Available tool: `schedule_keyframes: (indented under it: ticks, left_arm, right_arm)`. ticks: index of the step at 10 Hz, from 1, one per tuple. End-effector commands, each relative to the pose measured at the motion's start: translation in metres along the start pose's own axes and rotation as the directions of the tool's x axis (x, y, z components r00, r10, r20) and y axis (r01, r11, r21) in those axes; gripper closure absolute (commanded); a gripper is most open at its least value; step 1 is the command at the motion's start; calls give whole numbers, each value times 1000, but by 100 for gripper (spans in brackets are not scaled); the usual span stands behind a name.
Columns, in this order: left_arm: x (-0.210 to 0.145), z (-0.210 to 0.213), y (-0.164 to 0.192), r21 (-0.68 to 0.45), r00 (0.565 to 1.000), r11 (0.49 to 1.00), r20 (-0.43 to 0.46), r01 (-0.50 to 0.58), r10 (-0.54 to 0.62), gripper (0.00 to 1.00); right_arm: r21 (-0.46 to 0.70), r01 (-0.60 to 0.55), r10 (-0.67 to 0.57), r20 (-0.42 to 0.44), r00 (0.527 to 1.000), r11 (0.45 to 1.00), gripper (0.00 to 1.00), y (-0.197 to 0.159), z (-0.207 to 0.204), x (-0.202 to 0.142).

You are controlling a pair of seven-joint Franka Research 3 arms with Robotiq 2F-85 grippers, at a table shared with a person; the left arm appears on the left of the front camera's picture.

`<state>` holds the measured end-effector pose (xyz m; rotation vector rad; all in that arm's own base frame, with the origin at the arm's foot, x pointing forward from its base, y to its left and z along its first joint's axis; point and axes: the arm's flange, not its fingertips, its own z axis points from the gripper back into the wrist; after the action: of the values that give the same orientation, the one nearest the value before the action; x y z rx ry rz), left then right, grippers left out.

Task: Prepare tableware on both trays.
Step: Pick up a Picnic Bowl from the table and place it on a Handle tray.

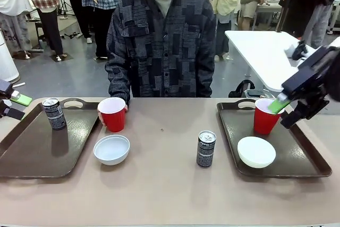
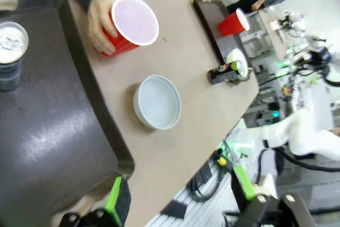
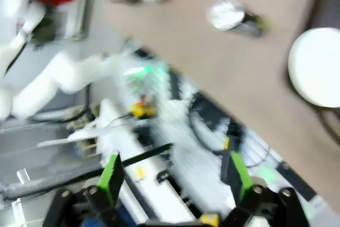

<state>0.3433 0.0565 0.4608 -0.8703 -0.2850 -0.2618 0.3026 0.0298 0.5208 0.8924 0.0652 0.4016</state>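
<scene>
Though blurred, right gripper (image 3: 173, 166) seemingly wide-jawed.

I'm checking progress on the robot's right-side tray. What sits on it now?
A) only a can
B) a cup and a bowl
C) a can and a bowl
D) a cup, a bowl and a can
B: the tray holds a red cup and a white bowl; the nearest can stands on the table beside it.
</scene>
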Motion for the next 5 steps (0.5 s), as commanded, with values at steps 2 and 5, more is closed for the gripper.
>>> schedule_keyframes:
  ticks: [2, 5]
  left_arm:
    - [-9, 15, -90, 212, 996, 977, -86, 1, 17, 0]
    - [10, -14, -158, 465, 982, 883, -187, 71, 20, 0]
  right_arm:
    - [309, 73, -95, 55, 994, 948, 0, -30, 22, -21]
    - [349, 108, -144, 79, 986, 931, 0, -55, 28, -45]
